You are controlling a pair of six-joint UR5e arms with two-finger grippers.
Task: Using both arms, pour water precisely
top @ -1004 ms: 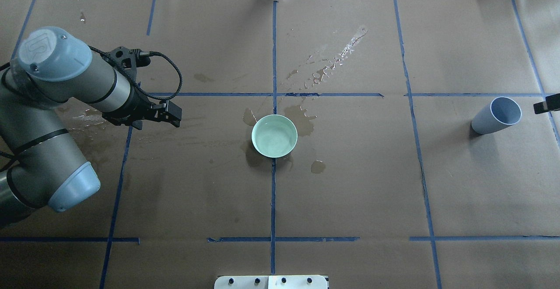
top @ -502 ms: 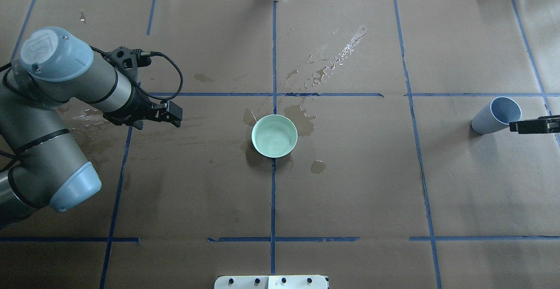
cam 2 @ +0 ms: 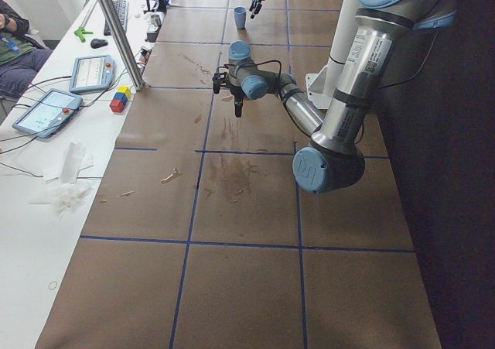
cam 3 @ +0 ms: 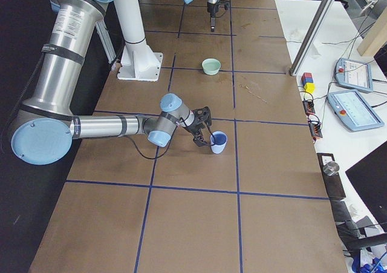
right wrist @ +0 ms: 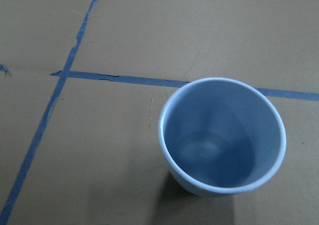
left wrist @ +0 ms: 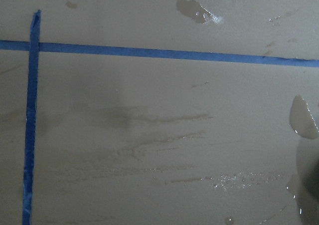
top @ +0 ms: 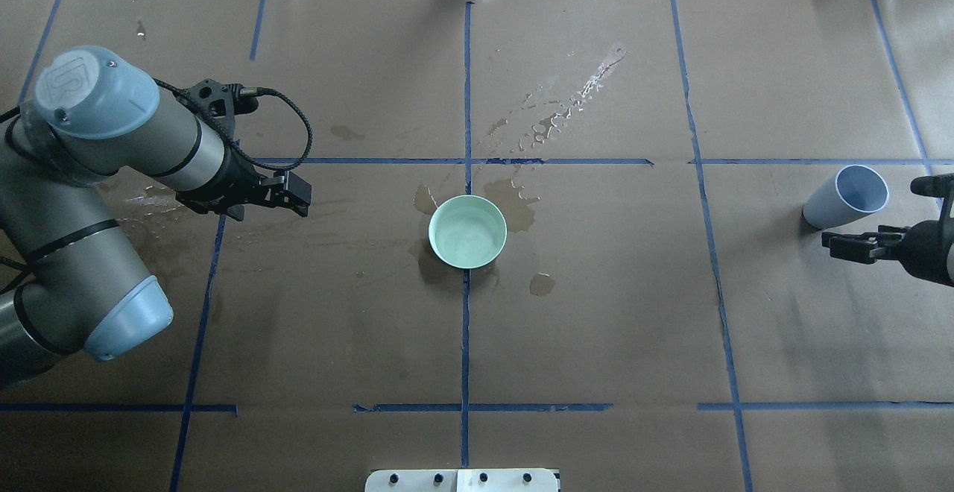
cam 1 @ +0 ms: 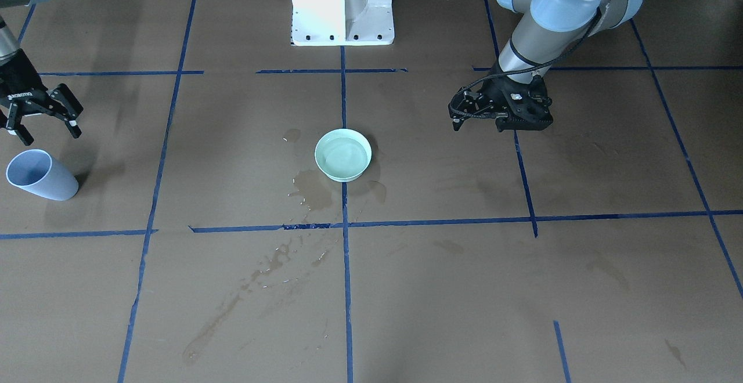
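Observation:
A pale blue cup (top: 846,197) stands at the table's right end, also in the front view (cam 1: 40,175) and the right wrist view (right wrist: 222,135). A little clear water (right wrist: 199,150) lies in its bottom. My right gripper (cam 1: 51,134) is open and empty, just beside the cup on the robot's side and apart from it; it enters the overhead view at the right edge (top: 842,246). A mint-green bowl (top: 467,231) sits at the table's centre. My left gripper (cam 1: 477,126) hangs open and empty above the paper, well left of the bowl (cam 1: 342,155).
Water puddles (top: 514,201) and a wet streak (top: 574,101) lie on the brown paper around and behind the bowl. More wet patches show under the left wrist camera (left wrist: 303,117). The white pedestal (cam 1: 342,6) stands at the robot's side.
My right gripper has come in from the right edge and moved toward the robot's side of the cup. The left arm, cup and bowl have not moved.

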